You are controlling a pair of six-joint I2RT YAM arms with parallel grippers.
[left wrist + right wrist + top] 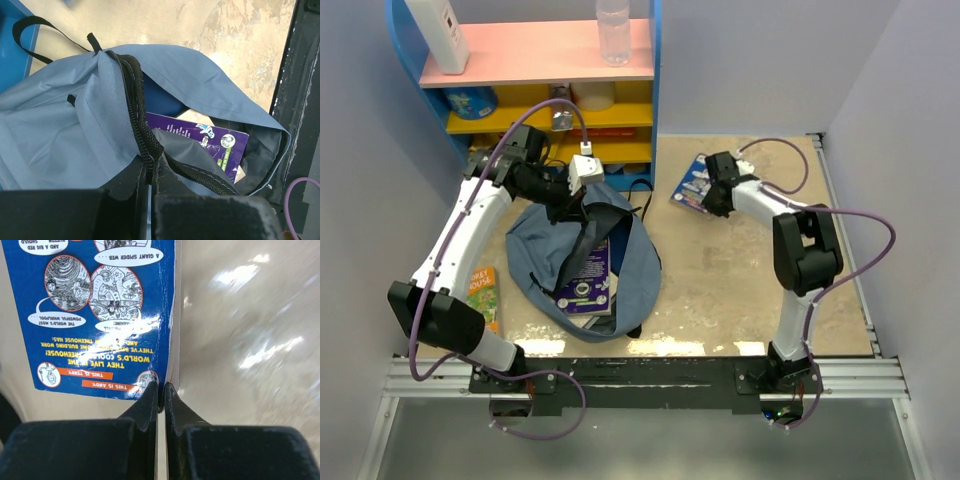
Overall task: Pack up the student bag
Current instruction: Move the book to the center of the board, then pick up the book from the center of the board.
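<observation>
**Bag held open, 1 book in, a 2nd just gripped**

We judged the packing partly done. The student bag [538,255] lay on the bench [750,290] in front of the left arm, its zipped mouth open. 1 purple book [200,137] already sat inside, with its cover showing through the opening.

At least 2 books were outside the bag. A blue book [100,315] lay at the back right of the bench, well apart from the bag. An orange book [483,290] lay at the left edge beside the left arm. Whether the things on the shelf [550,65] behind belonged in the bag, we could not tell.

The left arm reached forward over the back of the bag. The left pincer [149,175] was clenched on the black zipper rim and held that edge up, so the mouth gaped.

The right arm stretched to the far right. The right pincer [161,390] was clenched on the near corner of the blue book, its tips pinching the edge.

We reckoned the next move would be to carry that book across and slide it in beside the purple one.
</observation>
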